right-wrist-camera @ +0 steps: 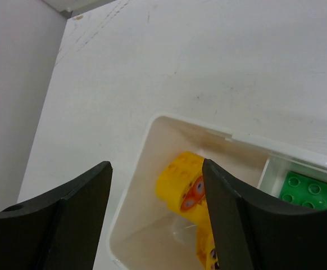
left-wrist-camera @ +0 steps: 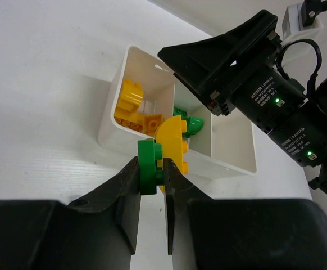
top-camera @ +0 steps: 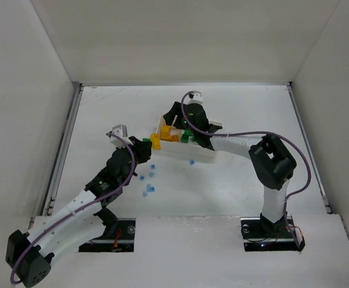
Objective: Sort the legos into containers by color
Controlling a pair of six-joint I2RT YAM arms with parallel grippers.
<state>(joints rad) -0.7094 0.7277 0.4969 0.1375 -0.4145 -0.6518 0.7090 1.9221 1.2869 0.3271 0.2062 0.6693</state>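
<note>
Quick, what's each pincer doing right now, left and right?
Left pincer: closed on joined green and yellow plastic bricks.
Right pincer: open, empty, above the white plastic divided tray.

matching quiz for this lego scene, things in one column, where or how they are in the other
1 left end effector
2 right end effector
3 light-blue legos
4 green lego, right wrist view

a loose on the table
b open over the tray's end compartment
c in the tray's middle compartment
d shut on green and yellow legos

Pairs: 1-d, 2-b, 3-a, 4-c
</note>
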